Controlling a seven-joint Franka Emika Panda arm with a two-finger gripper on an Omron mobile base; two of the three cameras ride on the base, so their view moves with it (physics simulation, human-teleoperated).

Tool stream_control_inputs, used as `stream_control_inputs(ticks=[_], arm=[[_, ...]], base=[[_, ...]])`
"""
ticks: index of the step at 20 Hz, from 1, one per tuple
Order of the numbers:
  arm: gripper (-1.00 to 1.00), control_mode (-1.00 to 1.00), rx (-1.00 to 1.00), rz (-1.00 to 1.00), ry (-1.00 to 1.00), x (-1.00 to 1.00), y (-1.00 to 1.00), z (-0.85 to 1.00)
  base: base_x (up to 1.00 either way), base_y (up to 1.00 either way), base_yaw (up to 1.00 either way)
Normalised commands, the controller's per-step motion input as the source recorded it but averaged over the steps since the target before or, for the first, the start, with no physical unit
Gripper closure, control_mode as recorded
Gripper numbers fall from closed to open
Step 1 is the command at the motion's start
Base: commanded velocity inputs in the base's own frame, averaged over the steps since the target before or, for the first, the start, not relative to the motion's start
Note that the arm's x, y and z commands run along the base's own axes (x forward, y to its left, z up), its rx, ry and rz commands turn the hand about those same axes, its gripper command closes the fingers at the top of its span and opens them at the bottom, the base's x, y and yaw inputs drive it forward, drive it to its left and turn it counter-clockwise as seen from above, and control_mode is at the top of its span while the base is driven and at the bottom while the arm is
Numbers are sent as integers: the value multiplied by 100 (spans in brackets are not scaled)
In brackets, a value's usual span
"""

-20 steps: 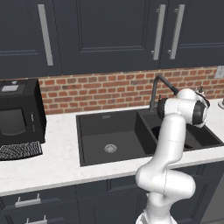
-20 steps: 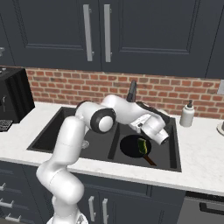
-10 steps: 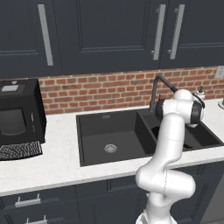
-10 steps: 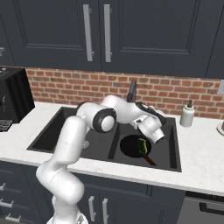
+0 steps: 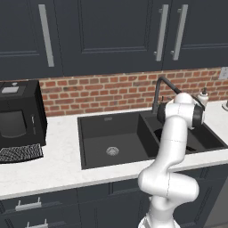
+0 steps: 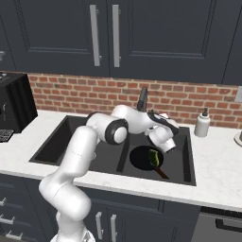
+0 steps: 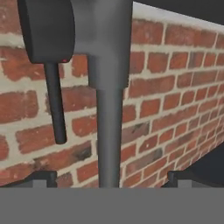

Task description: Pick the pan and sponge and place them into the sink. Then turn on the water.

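Jaws spread wide around the faucet (image 7: 108,109) stem; I should nudge its handle (image 7: 54,105), at ten o'clock, with one fingertip (image 7: 41,177), not pinch.

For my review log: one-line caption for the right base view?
Pan and sponge lie in the sink's right basin; arm reaches toward the faucet.

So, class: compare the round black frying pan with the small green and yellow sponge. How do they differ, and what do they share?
The round black frying pan is wide and shallow with a long handle; the small green and yellow sponge is a compact block. The pan lies flat on the floor of the basin; the sponge sits inside the pan. The pan is black with a brown handle; the sponge is brightly coloured. Both are in the smaller right basin of the matte black sink.
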Motion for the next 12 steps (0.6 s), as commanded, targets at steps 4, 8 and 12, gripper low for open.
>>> stream_control_inputs(ticks=[4, 8, 12], arm=[[-100, -100, 6, 0, 0, 4, -47, -9], [-100, -100, 2, 0, 0, 1, -28, -13], [-100, -100, -1, 0, -1, 0, 1, -11]], base=[[0, 0, 0], [0, 0, 0], [0, 0, 0]])
